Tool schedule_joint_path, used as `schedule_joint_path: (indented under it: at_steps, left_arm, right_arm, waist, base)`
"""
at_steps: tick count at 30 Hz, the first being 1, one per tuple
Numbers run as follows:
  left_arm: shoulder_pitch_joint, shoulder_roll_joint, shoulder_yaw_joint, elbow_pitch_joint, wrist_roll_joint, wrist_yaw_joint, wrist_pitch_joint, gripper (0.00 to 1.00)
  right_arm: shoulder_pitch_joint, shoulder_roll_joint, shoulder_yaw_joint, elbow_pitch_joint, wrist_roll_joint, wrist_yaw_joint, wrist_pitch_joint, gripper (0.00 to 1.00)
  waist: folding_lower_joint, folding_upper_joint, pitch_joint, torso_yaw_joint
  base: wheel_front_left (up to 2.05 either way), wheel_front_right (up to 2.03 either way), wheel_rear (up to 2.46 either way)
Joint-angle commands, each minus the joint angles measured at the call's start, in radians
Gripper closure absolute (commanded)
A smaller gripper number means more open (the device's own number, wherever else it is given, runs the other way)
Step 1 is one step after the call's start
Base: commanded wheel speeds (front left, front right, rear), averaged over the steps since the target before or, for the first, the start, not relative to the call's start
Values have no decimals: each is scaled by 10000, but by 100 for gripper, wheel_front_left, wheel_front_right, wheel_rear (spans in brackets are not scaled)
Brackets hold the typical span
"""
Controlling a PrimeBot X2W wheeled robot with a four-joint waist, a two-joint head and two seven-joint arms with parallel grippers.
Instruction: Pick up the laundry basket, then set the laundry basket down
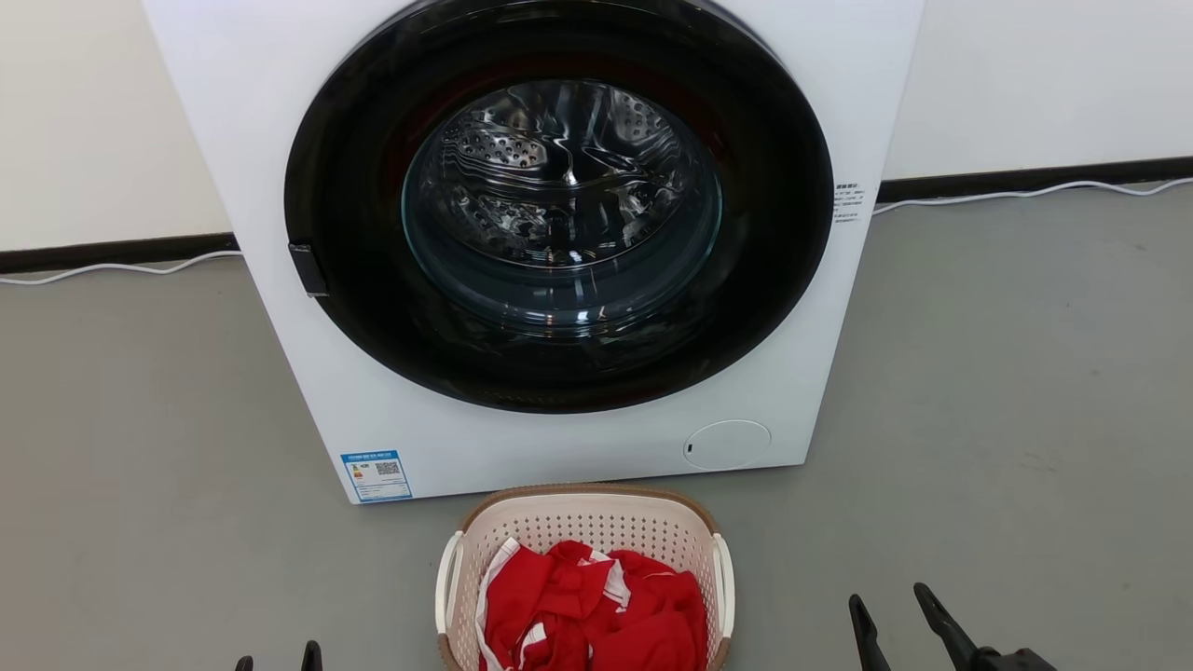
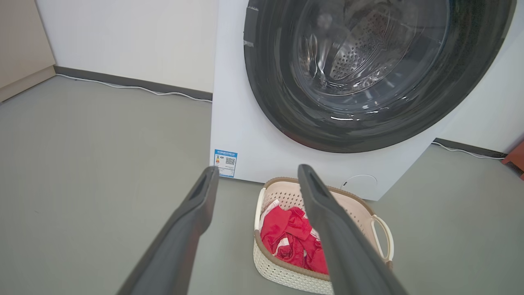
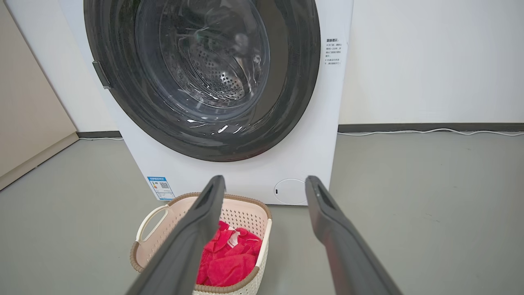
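Observation:
The laundry basket [image 1: 585,527] is small and cream with a brown rim and white loop handles. It stands on the grey floor just in front of the washer, and red and white cloth [image 1: 596,606] lies in it. In the left wrist view the laundry basket [image 2: 286,274] lies ahead and right of my left gripper [image 2: 258,174], which is open and empty. In the right wrist view the laundry basket [image 3: 241,213] lies ahead and left of my open, empty right gripper [image 3: 265,180]. At the head view's bottom edge my left gripper [image 1: 278,657] is left of the basket and my right gripper [image 1: 887,601] right of it, both apart from it.
A white front-loading washer [image 1: 559,438] with a dark round door [image 1: 559,205], shut, stands against the wall. White cables [image 1: 1025,193] run along the dark skirting on both sides. Grey floor [image 1: 1007,419] spreads to both sides of the basket. A beige panel [image 3: 28,114] stands at the far left.

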Motion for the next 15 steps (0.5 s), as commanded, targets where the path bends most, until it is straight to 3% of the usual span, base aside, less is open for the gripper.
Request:
schedule_joint_path:
  at_steps: [1, 3, 4, 15]
  left_arm:
    - [-442, 160, 344, -156, -14, 23, -40, 0]
    - [-448, 203, 288, -119, 28, 21, 16, 0]
    - [-5, 36, -36, 59, -2, -2, 78, 100]
    - [-12, -310, 65, 538, -601, -69, 304, 100]
  right_arm:
    - [-517, -66, 233, -160, -7, -11, -51, 0]
    - [-529, -66, 229, -136, 2, -11, -51, 0]
    - [-120, 0, -4, 32, 4, 0, 2, 100]
    - [85, 45, -56, 393, 857, -1, 162, 100]
  waist:
    - [0, 0, 1, 7]
    - [0, 0, 2, 17]
    - [0, 0, 2, 18]
    - [23, 0, 24, 47]
  base:
    - [0, 0, 0]
    - [0, 0, 0]
    - [0, 0, 0]
    - [0, 0, 0]
